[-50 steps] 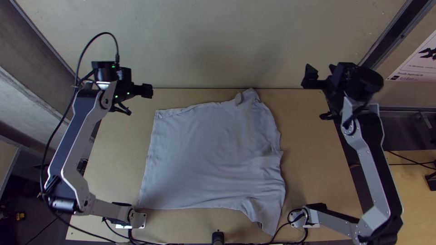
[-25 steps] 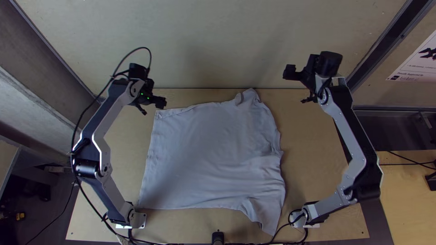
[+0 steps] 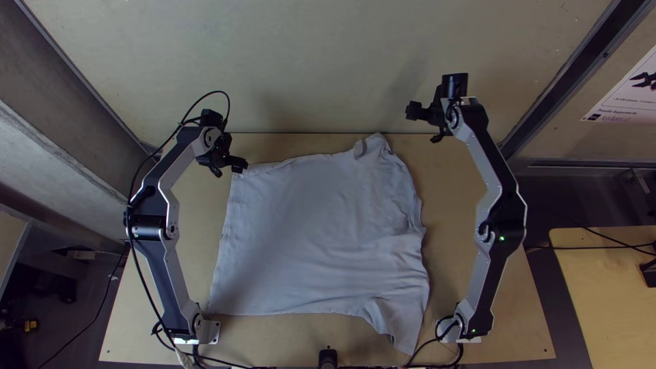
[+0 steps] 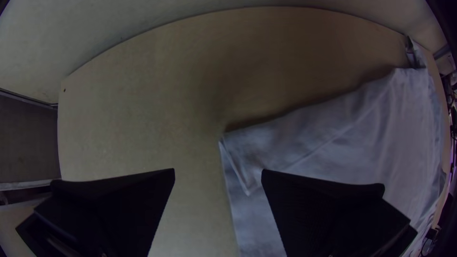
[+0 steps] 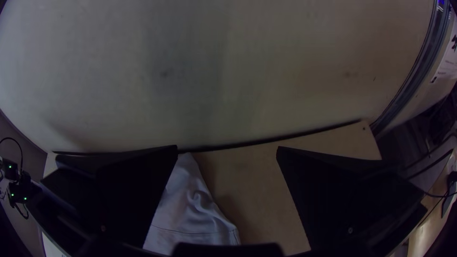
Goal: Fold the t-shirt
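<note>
Top view first: looking steeply down from high over the near edge of the bench [image 3: 273,338], farthest off, taking in left arm [image 3: 164,266], right arm [image 3: 480,273] and whole shirt [image 3: 314,225]. Across to the left wrist view: close in, aimed steeply down by the shirt's far left corner. Then right wrist: pitched flatter, facing mostly the wall [image 3: 307,68] past the bench's far edge. Shared by all three: shirt, wall, far edge; by top and right wrist, the poster [image 3: 627,92] too.
</note>
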`<state>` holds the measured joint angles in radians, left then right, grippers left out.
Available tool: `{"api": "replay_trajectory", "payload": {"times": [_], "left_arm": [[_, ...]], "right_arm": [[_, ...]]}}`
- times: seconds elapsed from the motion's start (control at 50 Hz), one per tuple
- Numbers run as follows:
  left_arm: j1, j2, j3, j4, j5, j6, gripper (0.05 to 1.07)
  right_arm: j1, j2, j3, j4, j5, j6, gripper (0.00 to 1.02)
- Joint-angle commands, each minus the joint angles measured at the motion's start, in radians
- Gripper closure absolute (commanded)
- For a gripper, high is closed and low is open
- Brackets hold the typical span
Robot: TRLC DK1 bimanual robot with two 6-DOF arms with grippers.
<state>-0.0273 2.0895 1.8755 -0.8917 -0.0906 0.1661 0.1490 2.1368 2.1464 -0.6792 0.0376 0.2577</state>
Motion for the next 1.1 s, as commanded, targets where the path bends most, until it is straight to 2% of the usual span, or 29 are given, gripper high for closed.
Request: {"api": "replay_trajectory", "payload": {"times": [0.0, 0.46, 0.58, 0.7, 0.74, 0.8, 0.84, 0.96, 1.08], "left_arm": [[0.001, 0.052, 0.06, 0.002, 0.011, 0.006, 0.2], [0.001, 0.182, 0.172, -0.013, 0.014, -0.008, 0.21], [-0.002, 0.19, 0.165, -0.026, 0.015, -0.017, 0.4], [-0.008, 0.191, 0.142, -0.035, 0.015, -0.017, 0.4], [-0.01, 0.19, 0.131, -0.033, 0.015, -0.019, 0.44], [-0.01, 0.19, 0.125, -0.033, 0.015, -0.022, 0.57], [-0.01, 0.188, 0.125, -0.03, 0.017, -0.028, 0.7], [-0.014, 0.175, 0.116, -0.023, 0.034, -0.028, 1.04], [-0.02, 0.164, 0.108, -0.012, 0.046, -0.033, 1.04]], "right_arm": [[0.009, 0.074, 0.116, -0.063, 0.002, 0.035, 0.1], [0.031, 0.167, 0.13, -0.125, 0.002, 0.038, 0.1], [0.034, 0.189, 0.133, -0.146, 0.001, 0.038, 0.1], [0.038, 0.209, 0.133, -0.155, 0.002, 0.04, 0.1], [0.038, 0.216, 0.135, -0.16, 0.002, 0.04, 0.1], [0.04, 0.225, 0.139, -0.166, 0.002, 0.049, 0.11], [0.04, 0.229, 0.139, -0.166, 0.002, 0.049, 0.16], [0.046, 0.244, 0.139, -0.186, 0.002, 0.051, 0.16], [0.05, 0.265, 0.141, -0.2, 0.002, 0.051, 0.16]]}}
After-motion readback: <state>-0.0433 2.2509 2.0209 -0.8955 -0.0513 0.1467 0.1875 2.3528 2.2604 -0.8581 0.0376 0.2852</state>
